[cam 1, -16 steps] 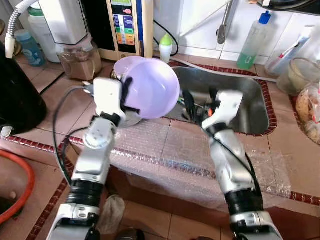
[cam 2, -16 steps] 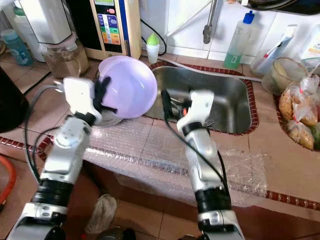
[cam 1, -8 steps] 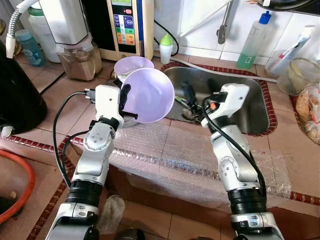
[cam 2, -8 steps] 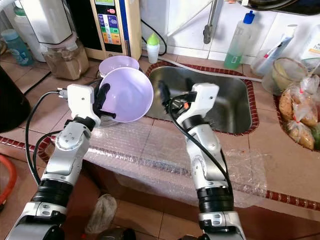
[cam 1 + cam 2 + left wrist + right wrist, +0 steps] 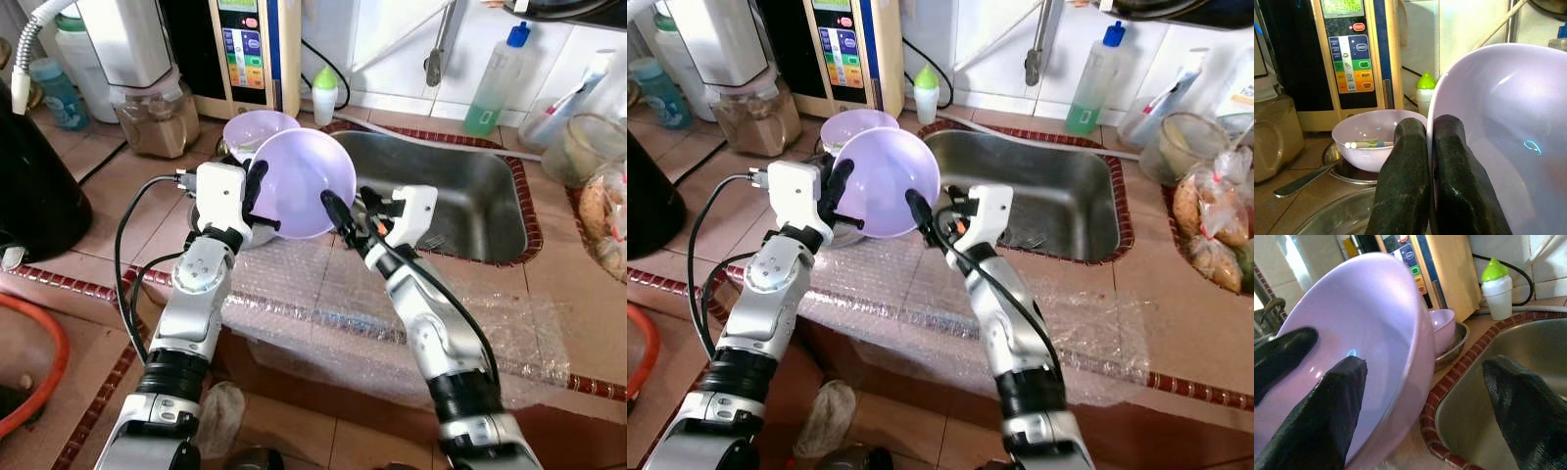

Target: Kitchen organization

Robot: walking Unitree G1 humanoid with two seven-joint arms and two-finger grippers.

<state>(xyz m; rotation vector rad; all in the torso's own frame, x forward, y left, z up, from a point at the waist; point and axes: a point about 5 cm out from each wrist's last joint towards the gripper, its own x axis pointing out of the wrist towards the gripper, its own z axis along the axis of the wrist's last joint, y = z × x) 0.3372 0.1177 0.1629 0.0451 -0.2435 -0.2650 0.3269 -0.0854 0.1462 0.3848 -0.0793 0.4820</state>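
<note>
Lilac bowl (image 5: 299,183) in left claw (image 5: 257,186)

Left gripper (image 5: 1429,161) jaws pinch the tilted lilac bowl's (image 5: 1503,142) rim. Behind: second bowl (image 5: 1374,137), spoon (image 5: 1300,180), green-capped bottle (image 5: 1425,93).

We see a glossy, smooth lilac plastic bowl (image 5: 299,183) pinched by matt black rubbery fingers (image 5: 1459,181), near a brushed steel sink (image 5: 460,191). Crinkled clear bubble wrap (image 5: 333,294) covers the matt terracotta-tiled counter (image 5: 127,196), and a shiny metal spoon (image 5: 1300,179) lies there.
</note>
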